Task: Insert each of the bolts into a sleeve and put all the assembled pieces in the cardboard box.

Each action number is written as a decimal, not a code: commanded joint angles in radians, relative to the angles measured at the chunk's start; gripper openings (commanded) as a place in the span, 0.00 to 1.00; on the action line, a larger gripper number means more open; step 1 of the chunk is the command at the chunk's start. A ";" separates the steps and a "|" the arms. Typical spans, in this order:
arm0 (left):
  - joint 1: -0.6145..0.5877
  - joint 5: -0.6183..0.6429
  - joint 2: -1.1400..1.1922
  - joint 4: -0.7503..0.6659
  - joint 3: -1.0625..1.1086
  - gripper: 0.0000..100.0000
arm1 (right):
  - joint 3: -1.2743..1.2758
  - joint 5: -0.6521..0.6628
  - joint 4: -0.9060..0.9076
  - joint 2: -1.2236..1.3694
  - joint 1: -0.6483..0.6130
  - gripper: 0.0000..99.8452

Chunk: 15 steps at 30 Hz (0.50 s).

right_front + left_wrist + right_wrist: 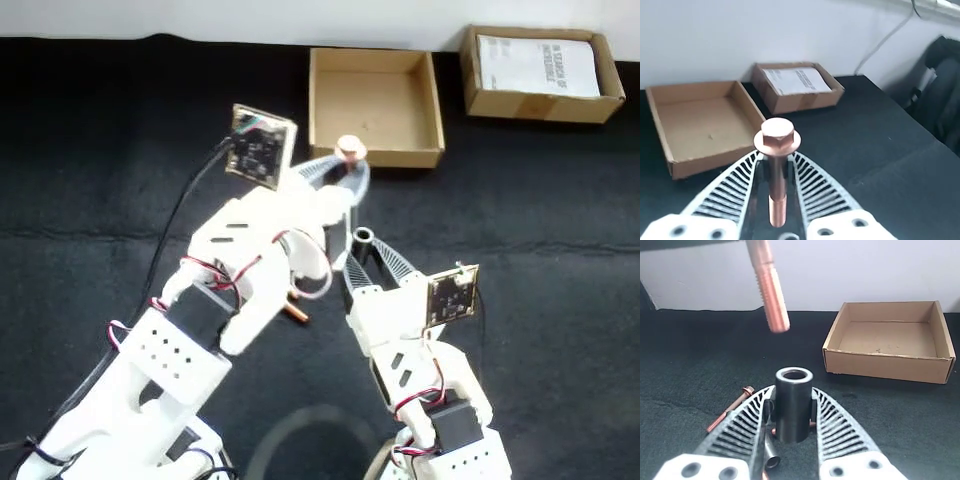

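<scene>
Black surface (90,150) bears two cardboard boxes (378,157) at its far edge; nearer, left claw (776,157) grips a bolt (776,140) head-up, tip seemingly just above the sleeve (793,405) clamped in right claw (793,389).

White plastic arms (180,365), black servos (203,316). Red, white, black wires (215,272). Bare camera boards (262,147) at wrists, black cable (176,232). Ribbed white fingers (735,187), screw holes (678,231) at base.
</scene>
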 commanded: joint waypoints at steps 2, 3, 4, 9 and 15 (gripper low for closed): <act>0.047 0.000 -0.001 0.080 -0.073 0.01 | 0.143 -0.002 -0.022 -0.012 -0.004 0.01; 0.047 0.000 0.001 0.081 -0.073 0.01 | 0.143 -0.002 -0.022 -0.012 -0.004 0.01; 0.047 -0.002 0.001 0.081 -0.071 0.01 | 0.143 -0.002 -0.022 -0.012 -0.004 0.01; 0.045 -0.003 0.004 0.081 -0.068 0.01 | 0.142 -0.002 -0.022 -0.012 -0.004 0.01; 0.048 -0.055 0.004 0.006 0.044 0.01 | 0.142 -0.002 -0.022 -0.012 -0.004 0.01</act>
